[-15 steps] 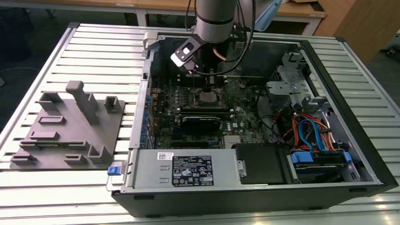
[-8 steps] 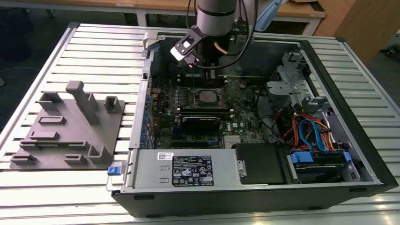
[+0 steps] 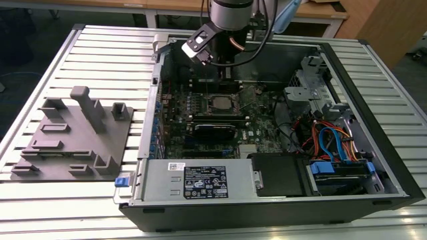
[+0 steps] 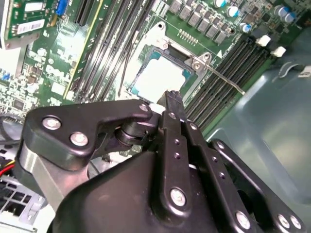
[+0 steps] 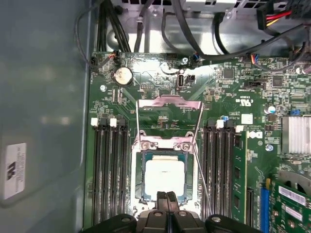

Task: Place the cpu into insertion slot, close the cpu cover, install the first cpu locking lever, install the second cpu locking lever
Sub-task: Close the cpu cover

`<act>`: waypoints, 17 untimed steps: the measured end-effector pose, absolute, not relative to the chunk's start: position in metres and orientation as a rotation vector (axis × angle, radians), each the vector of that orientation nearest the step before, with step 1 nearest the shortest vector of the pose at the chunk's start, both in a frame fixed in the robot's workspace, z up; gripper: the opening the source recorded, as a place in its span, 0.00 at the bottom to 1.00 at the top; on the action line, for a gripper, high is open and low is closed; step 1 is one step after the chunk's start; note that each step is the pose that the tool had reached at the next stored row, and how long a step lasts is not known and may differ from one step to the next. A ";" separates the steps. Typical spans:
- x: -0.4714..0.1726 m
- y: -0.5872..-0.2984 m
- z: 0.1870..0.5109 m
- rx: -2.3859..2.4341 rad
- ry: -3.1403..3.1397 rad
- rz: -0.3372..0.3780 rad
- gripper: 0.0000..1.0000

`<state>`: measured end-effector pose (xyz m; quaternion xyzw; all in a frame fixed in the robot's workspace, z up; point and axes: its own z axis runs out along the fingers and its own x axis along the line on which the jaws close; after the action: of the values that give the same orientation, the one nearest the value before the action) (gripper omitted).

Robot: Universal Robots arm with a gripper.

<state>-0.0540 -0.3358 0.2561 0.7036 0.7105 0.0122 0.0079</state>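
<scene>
Cpu [image 5: 165, 177] site, big to small: open computer case [image 3: 267, 216], green motherboard [image 5: 228, 87], arm [image 3: 230, 15] reaching steeply down over it. Cpu cover [image 5: 168, 101] is flipped back, on the cpu's far side from the gripper [image 5: 167, 196]. Cpu lies flat in the insertion slot [image 5: 142, 170], just beyond the fingertips. Fingers pressed together, nothing held.
</scene>
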 end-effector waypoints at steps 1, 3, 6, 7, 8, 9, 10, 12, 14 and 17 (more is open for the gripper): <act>-0.054 -0.336 0.258 2.199 2.221 0.038 0.10; -0.054 -0.336 0.261 2.199 2.221 0.038 0.10; -0.054 -0.336 0.261 2.200 2.222 0.040 0.10; -0.054 -0.336 0.261 2.200 2.222 0.040 0.10; -0.054 -0.336 0.261 2.200 2.222 0.040 0.10; -0.054 -0.336 0.261 2.200 2.222 0.040 0.10; -0.054 -0.336 0.261 2.200 2.222 0.039 0.10; -0.053 -0.336 0.261 2.200 2.222 0.039 0.10; -0.053 -0.336 0.261 2.200 2.222 0.040 0.10; -0.053 -0.336 0.262 2.200 2.222 0.039 0.10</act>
<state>-0.0530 -0.3358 0.2616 0.7036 0.7105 0.0125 0.0074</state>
